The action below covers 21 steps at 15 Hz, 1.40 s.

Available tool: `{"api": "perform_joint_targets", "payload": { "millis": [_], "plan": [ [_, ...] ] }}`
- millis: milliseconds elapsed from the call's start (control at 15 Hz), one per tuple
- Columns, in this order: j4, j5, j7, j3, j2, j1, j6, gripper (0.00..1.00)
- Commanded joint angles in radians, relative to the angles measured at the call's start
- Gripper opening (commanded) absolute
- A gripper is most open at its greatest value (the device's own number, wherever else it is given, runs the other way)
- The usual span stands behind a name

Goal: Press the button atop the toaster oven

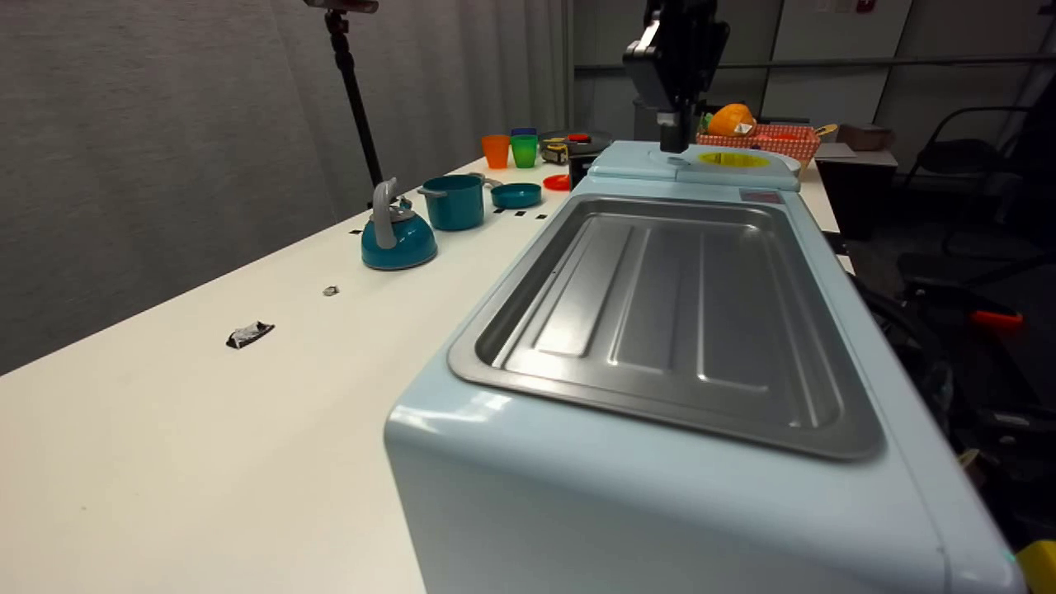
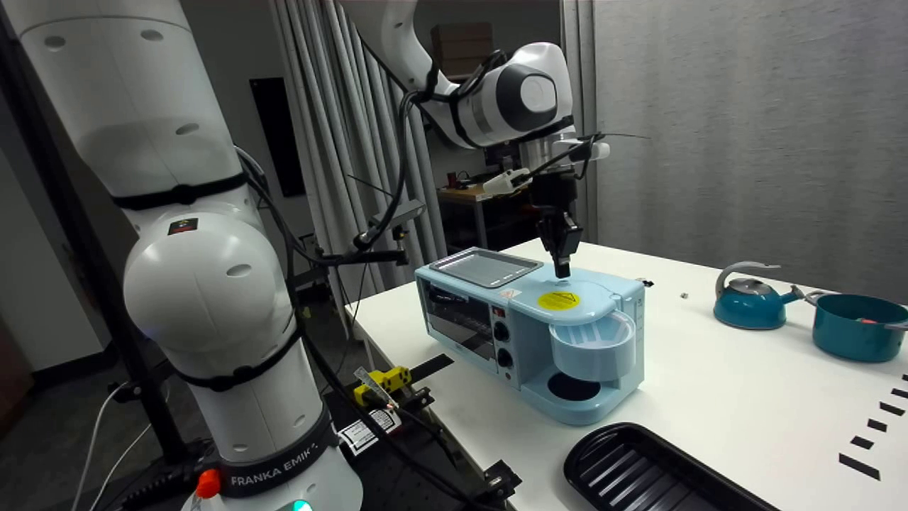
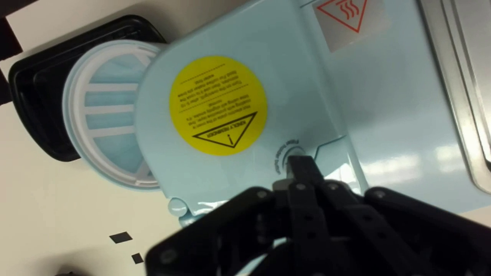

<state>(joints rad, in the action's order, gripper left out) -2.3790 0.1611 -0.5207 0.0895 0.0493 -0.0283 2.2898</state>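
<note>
I've got my blocky black fingers (image 3: pixel 303 168) clenched just over the round button (image 3: pixel 294 151) on this glossy toaster oven (image 2: pixel 530 341).

In an exterior view we look lengthwise over the nearby toaster oven (image 1: pixel 660 338) toward the gripper (image 1: pixel 675 140); in an exterior view we face the gripper from roughly opposite, farther back, beside the white arm (image 2: pixel 220 277). Both show us the kettle (image 2: pixel 748 310). In the wrist view we look closely down past the gripper; all share the yellow sticker (image 3: pixel 218 105).

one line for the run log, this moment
tool: closed, at filter holder button | contact: cannot tell | toaster oven: round filter holder jutting out
</note>
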Motion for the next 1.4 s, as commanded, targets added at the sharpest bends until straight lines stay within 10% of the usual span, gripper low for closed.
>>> {"api": "perform_joint_targets", "payload": {
  "millis": [0, 1333],
  "plan": [
    [-0.009, 0.031, -0.036, -0.012, -0.013, 0.002, 0.052, 0.00],
    [-0.024, 0.062, -0.081, -0.043, -0.028, 0.013, 0.090, 0.00]
  ]
}}
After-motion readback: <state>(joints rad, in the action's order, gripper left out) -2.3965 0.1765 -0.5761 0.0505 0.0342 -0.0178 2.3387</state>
